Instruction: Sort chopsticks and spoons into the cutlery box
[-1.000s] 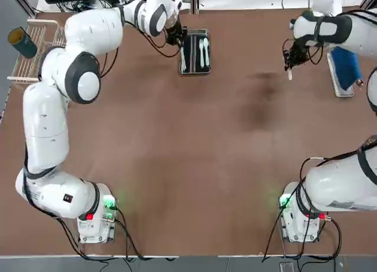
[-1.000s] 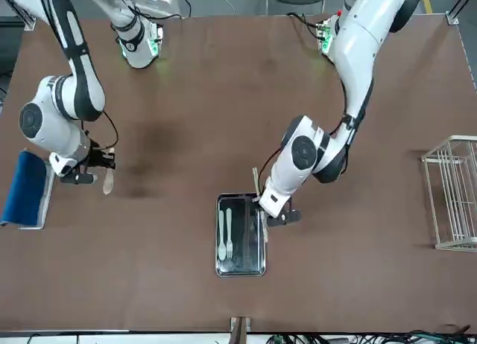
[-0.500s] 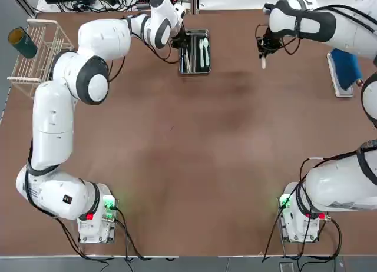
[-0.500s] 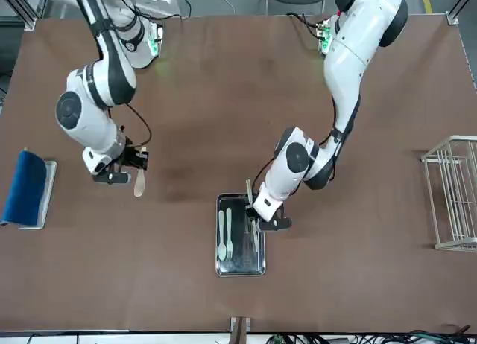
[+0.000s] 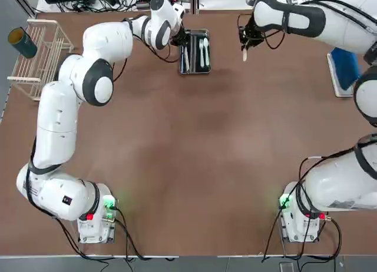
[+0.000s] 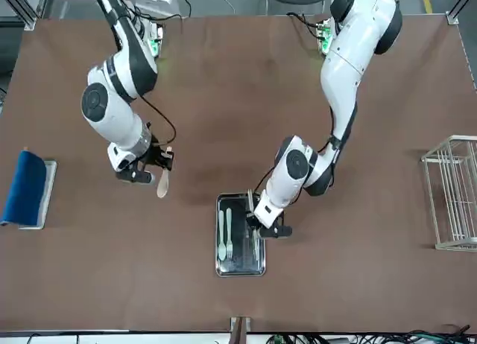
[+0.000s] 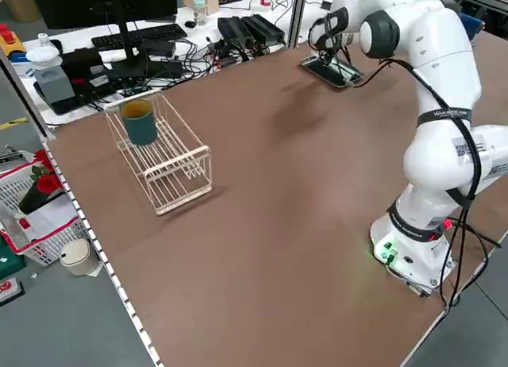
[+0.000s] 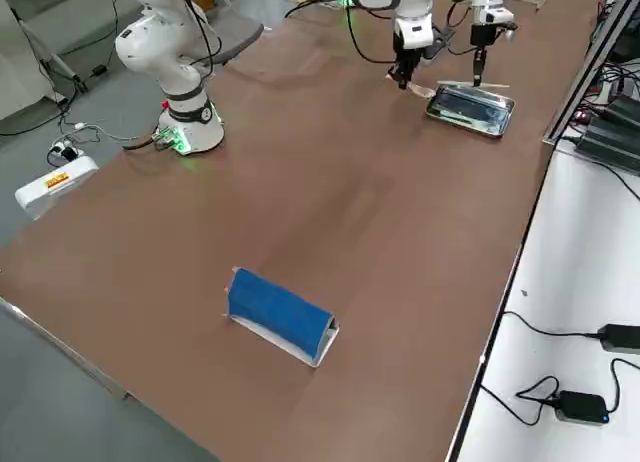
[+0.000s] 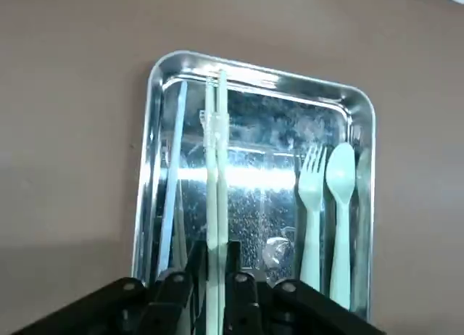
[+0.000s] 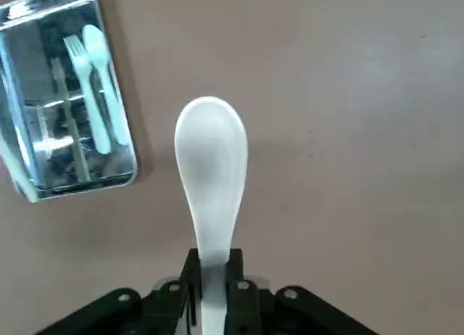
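The left claw [image 9: 216, 277] is clamped on seemingly both chopsticks [image 9: 217, 168], the right claw [image 10: 213, 288] on a white spoon [image 10: 212, 161].

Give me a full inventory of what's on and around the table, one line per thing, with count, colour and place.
cutlery box: 1, shiny metal, far edge from the arm bases
chopsticks: 2, pale, gripped over the box
fork: 1, mint green, in the box
spoon in the box: 1, mint green, beside the fork
wire rack: 1, white, left side
cup: 1, dark green, on the rack
pad: 1, blue and white, right side
held spoon: 1, white, right of the box
left end effector: 1, black, at the box, shut on the chopsticks
right end effector: 1, black, right of the box, shut on the spoon
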